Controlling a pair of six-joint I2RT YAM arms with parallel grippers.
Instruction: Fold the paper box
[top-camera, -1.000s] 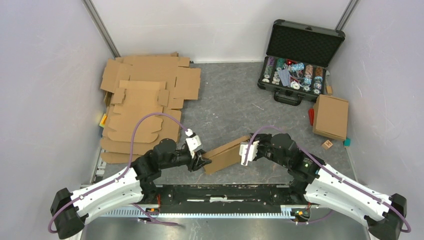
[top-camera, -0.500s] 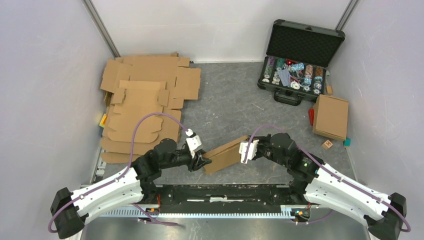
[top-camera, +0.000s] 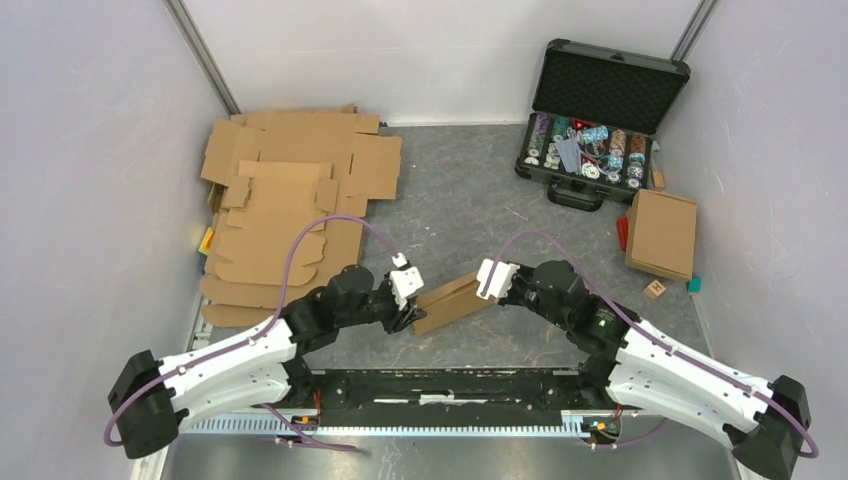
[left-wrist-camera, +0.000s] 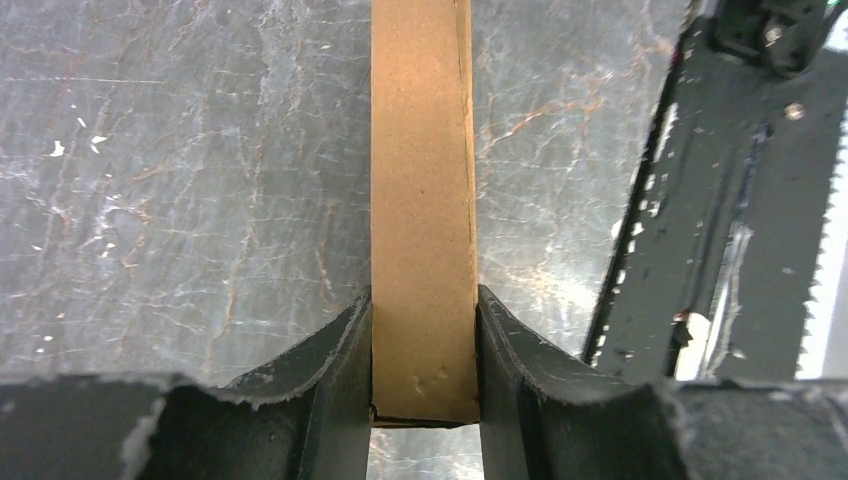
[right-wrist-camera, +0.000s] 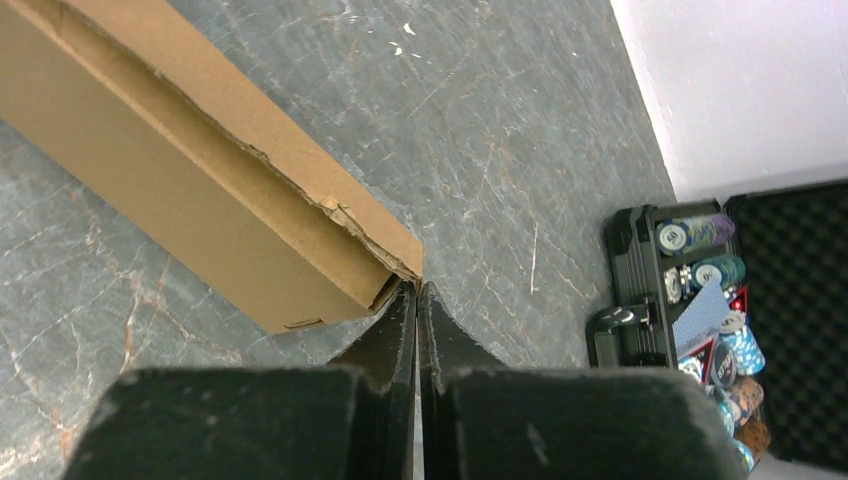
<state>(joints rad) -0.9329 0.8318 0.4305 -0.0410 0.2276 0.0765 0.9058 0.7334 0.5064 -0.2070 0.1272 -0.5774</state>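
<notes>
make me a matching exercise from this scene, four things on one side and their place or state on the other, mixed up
Things:
1. left gripper
2. right gripper
3. chip case
4. flat cardboard stack

Place or state:
a. lid up, at the far right
b. lying flat, at the far left
c. jaws shut, tips at a corner of the paper box
d. clamped across the paper box's narrow side

Pairs: 1-d, 2-c, 3-a, 4-b
</notes>
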